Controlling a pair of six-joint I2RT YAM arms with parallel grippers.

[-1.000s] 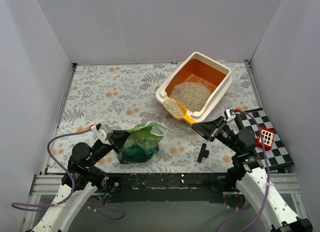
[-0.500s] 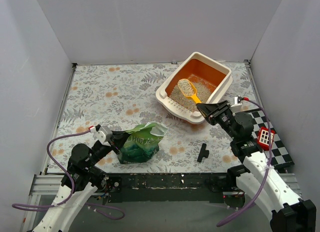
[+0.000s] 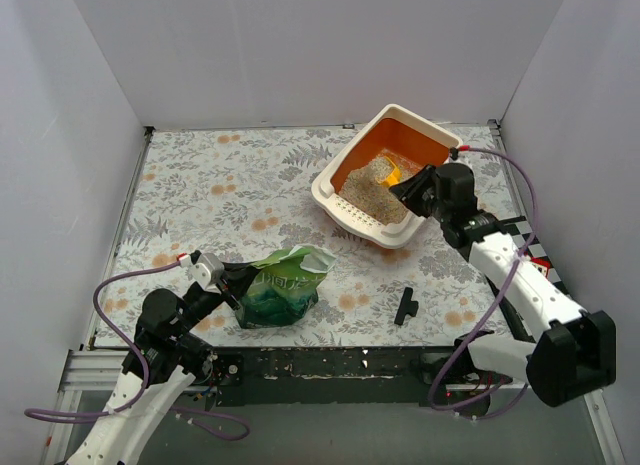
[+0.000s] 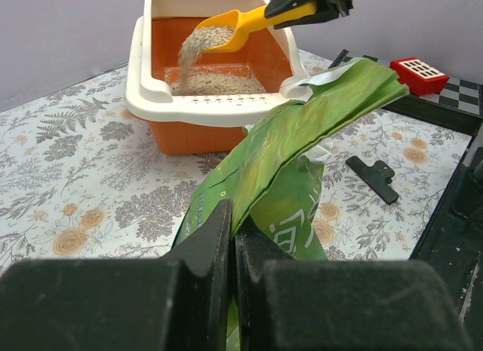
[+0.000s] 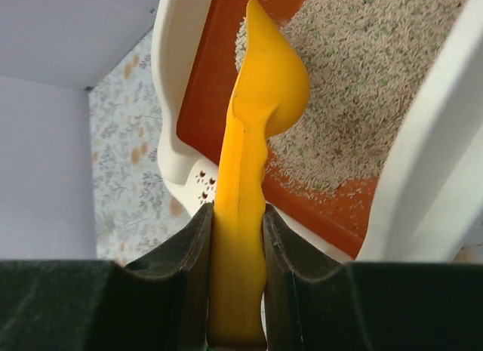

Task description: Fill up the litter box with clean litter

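The litter box [image 3: 330,190], cream outside and orange inside, stands at the back right. A pile of clean litter [image 3: 372,190] lies in it. My right gripper [image 3: 408,190] is shut on the handle of a yellow scoop [image 3: 390,170], held over the box and tilted. In the left wrist view litter [image 4: 192,49] falls from the scoop [image 4: 241,23] into the box [image 4: 204,109]. The right wrist view shows the scoop [image 5: 264,87] above the litter [image 5: 355,87]. My left gripper [image 3: 235,280] is shut on the open edge of the green bag [image 3: 280,285], also in the left wrist view [image 4: 302,140].
A black clip [image 3: 405,307] lies on the floral table near the front, right of the bag. A checkered board [image 4: 460,94] with a red block [image 4: 415,68] sits at the right edge. White walls close in three sides.
My right gripper has carried the scoop from in front of the box up over its inside and tilted it, so litter pours out. The left arm and bag have not moved.
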